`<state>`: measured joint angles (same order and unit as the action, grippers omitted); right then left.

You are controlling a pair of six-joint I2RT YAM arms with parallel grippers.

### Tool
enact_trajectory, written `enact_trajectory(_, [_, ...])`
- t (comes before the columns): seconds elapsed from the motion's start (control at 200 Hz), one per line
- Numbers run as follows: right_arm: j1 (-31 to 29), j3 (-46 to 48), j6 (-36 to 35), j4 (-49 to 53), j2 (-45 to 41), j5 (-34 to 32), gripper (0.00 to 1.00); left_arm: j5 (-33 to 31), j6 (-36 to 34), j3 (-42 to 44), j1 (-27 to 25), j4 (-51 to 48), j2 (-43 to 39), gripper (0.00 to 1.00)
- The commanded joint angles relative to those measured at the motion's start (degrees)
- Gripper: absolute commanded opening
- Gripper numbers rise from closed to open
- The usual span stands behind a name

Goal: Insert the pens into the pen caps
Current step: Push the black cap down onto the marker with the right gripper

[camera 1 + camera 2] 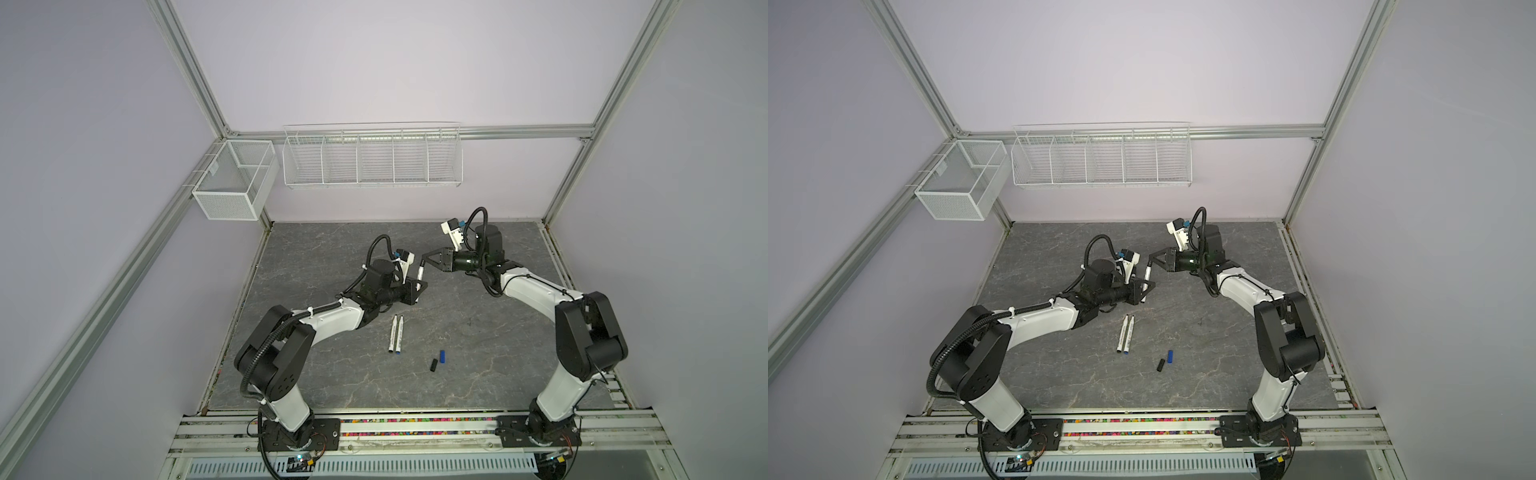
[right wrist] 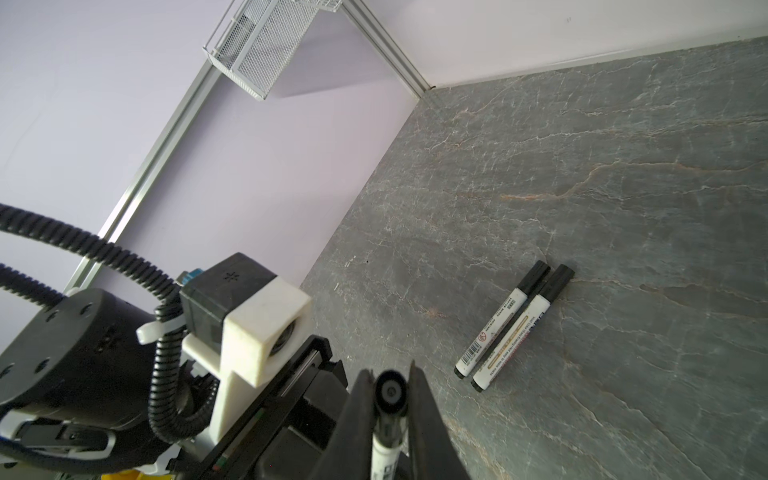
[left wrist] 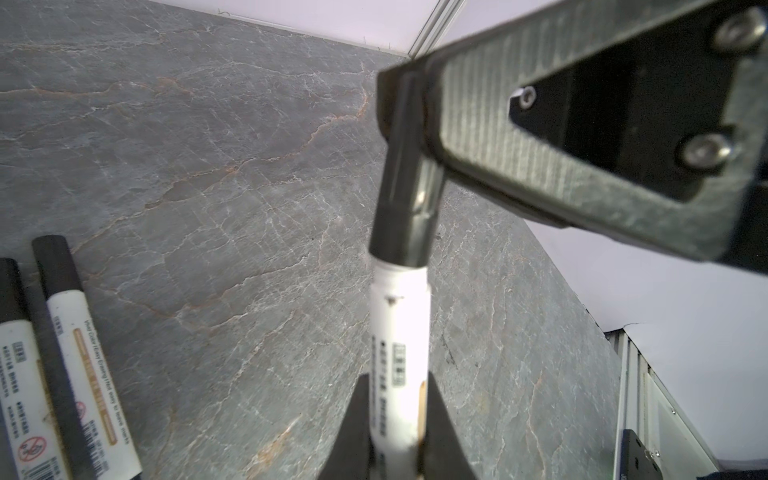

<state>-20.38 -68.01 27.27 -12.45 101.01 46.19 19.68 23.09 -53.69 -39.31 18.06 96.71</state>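
Your left fingers (image 3: 355,432) clamp a pen (image 3: 399,332); your right fingers (image 3: 478,124) pinch its cap (image 3: 405,224), apparently seated. Near your left fingers two pens (image 1: 392,334) lie capped, and two loose caps (image 1: 434,365) wait.

Bright, soft and even in both top views, lit from above: faint shadows under the basket (image 1: 224,199) and across the table (image 1: 457,332). Straight lines bowed toward the edges. In the left wrist view, blown-out white on the pen (image 3: 400,332), soft focus on the cap (image 3: 405,208).
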Motion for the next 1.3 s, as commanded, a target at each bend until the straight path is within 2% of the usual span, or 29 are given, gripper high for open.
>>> enact_trajectory(0.0, [-1.83,-0.74,-4.86,11.73,1.11,10.26,0.19,-9.2,-0.89,-1.68,0.8,0.85,-0.68,0.0])
enact_trajectory(0.455, [-2.38,-1.6,-7.14,14.47,0.68,10.58,0.19,-14.75,-8.24,0.34,-2.51,1.63,-3.03,0.0])
enact_trajectory(0.645, [-2.38,-1.41,-7.22,14.56,-0.15,9.23,0.2,-15.37,-8.76,0.86,-3.14,1.95,-3.01,0.0])
enact_trajectory(0.86, [-1.1,0.37,-6.03,12.9,-2.09,6.36,0.35,-17.22,-9.91,3.01,-3.23,3.56,-3.97,0.0])
enact_trajectory(1.095, [0.97,2.09,-4.47,10.43,-5.36,2.47,0.43,-17.49,-11.53,5.73,-3.58,5.47,-4.55,0.0])
enact_trajectory(1.295, [1.59,1.62,-2.46,8.13,-5.31,-3.88,0.47,-16.27,-12.86,6.67,-4.43,5.86,-4.25,0.0])
